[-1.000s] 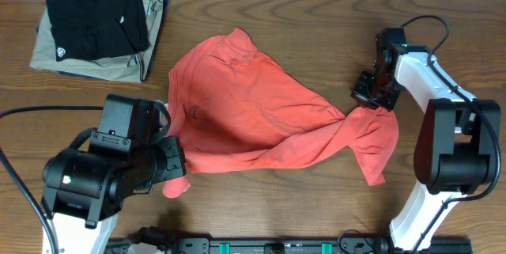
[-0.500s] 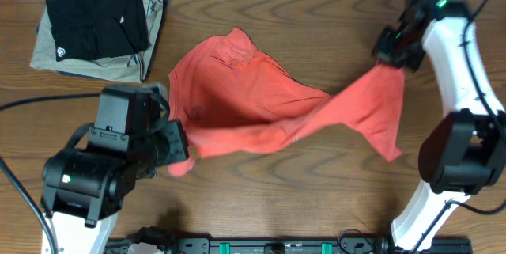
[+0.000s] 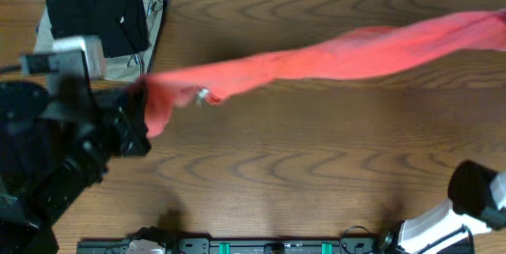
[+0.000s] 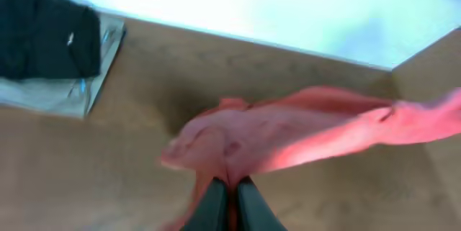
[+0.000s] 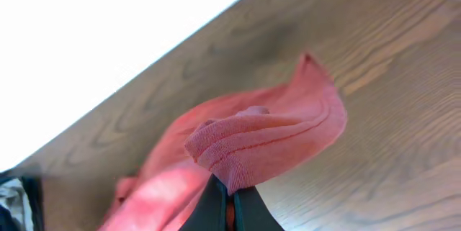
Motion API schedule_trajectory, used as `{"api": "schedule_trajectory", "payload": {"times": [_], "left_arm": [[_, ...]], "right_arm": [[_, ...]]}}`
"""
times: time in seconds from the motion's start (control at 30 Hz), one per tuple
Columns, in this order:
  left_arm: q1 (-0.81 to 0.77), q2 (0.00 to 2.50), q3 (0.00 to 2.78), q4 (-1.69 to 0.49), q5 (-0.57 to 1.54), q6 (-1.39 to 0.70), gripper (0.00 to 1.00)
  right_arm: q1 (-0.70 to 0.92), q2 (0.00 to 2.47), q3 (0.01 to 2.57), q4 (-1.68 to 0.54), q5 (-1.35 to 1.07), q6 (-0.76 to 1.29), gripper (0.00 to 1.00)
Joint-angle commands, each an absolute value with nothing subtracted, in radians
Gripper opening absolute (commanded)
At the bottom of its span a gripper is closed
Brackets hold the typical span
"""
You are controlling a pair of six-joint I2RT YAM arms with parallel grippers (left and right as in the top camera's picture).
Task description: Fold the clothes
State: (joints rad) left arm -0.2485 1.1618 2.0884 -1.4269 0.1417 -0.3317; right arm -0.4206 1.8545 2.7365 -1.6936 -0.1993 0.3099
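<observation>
1. Red-orange cloth readable only in part: lettering of the T-shirt (image 3: 332, 58) lost in folds and motion blur, right end cut off at the overhead picture's edge
2. From the wrist views: left gripper (image 4: 229, 188) pinched together on one bunched end of the shirt, right gripper (image 5: 229, 188) pinched together on a ribbed, hemmed edge; in the overhead view the right one out of frame
3. Held up over the table (image 3: 300, 167), pulled into a long rope-like band; long axis left to right, climbing toward the far right corner, left end drooping beside the blurred left arm (image 3: 47, 151)
4. At the far left corner: folded black garment (image 3: 95, 20) lying on a folded khaki garment (image 3: 118, 68), near the shirt's left end; touching or apart, cannot tell
</observation>
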Motion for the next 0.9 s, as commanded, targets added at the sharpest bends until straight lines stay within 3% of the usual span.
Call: {"api": "schedule_trajectory", "payload": {"times": [0.0,0.13,0.27,0.47,0.53,0.6,0.7,0.73,0.77,0.87], "left_arm": [[-0.242,1.221,2.038,-1.515,0.119,-0.316,0.06],[-0.242,1.275,1.931,-1.650,0.141,-0.337,0.06],[-0.250,1.297,1.747,-1.657,0.241,-0.332,0.06],[-0.330,1.277,1.480,-1.618,0.311,-0.323,0.06],[-0.371,1.263,1.425,-1.617,0.333,-0.323,0.06],[-0.410,1.248,1.389,-1.619,0.336,-0.337,0.06],[-0.471,1.221,1.348,-1.617,0.336,-0.379,0.06],[-0.493,1.211,1.338,-1.618,0.336,-0.391,0.06],[-0.513,1.203,1.331,-1.618,0.336,-0.401,0.06],[-0.564,1.193,1.327,-1.608,0.324,-0.406,0.08]], "right_arm": [[-0.424,1.813,2.674,-1.699,-0.267,0.240,0.01],[-0.404,1.744,2.478,-1.699,-0.266,0.183,0.11],[-0.398,1.684,2.233,-1.698,-0.220,0.175,0.01],[-0.403,1.641,2.008,-1.699,-0.070,0.178,0.01],[-0.406,1.631,1.972,-1.699,-0.057,0.179,0.06],[-0.406,1.625,1.956,-1.699,-0.057,0.178,0.19],[-0.405,1.625,1.946,-1.698,-0.057,0.179,0.60],[-0.405,1.625,1.941,-1.695,-0.057,0.178,0.69],[-0.405,1.625,1.935,-1.691,-0.057,0.178,0.74],[-0.405,1.625,1.914,-1.665,-0.059,0.179,0.77]]}}
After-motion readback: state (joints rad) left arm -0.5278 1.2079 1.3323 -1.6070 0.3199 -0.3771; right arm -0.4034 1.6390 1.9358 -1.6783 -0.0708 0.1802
